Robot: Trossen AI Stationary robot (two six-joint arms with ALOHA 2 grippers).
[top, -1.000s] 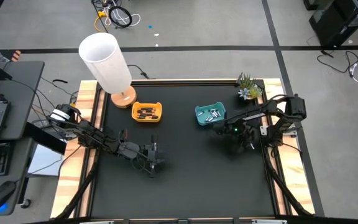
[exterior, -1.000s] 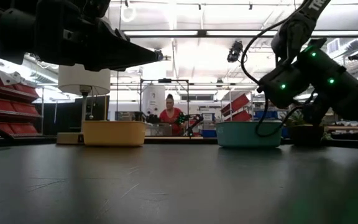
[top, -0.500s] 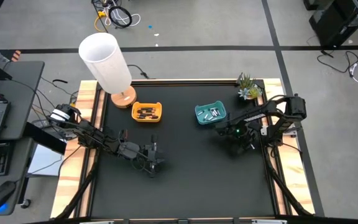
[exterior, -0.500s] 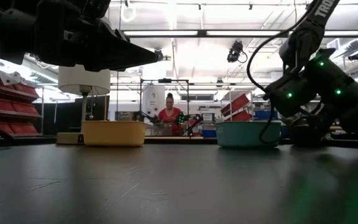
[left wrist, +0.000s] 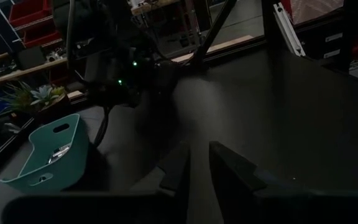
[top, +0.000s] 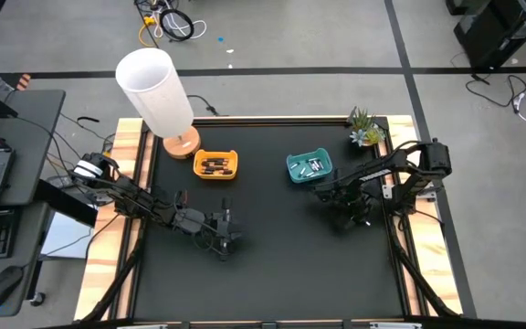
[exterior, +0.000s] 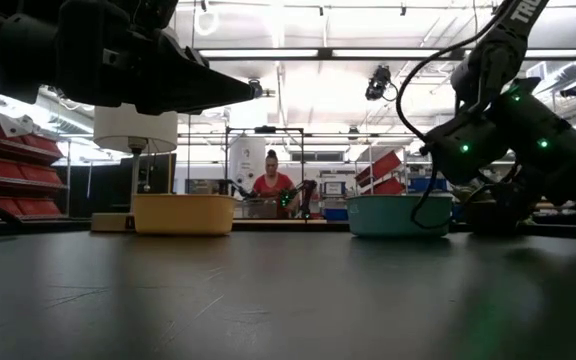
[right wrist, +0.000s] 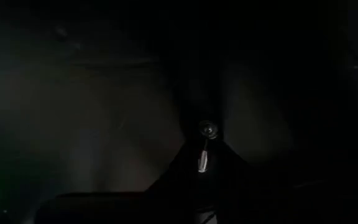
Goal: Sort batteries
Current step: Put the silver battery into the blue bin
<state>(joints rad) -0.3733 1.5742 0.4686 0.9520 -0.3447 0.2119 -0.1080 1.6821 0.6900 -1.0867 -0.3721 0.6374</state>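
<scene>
The batteries (top: 215,166) in the yellow tray (top: 229,173) are too small to count. In the low view both tray walls hide them. The right wrist view is nearly all dark.

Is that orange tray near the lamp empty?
No: in the high view the small orange plastic tray beside the white-shaded lamp holds several dark finger-thin batteries.
</scene>
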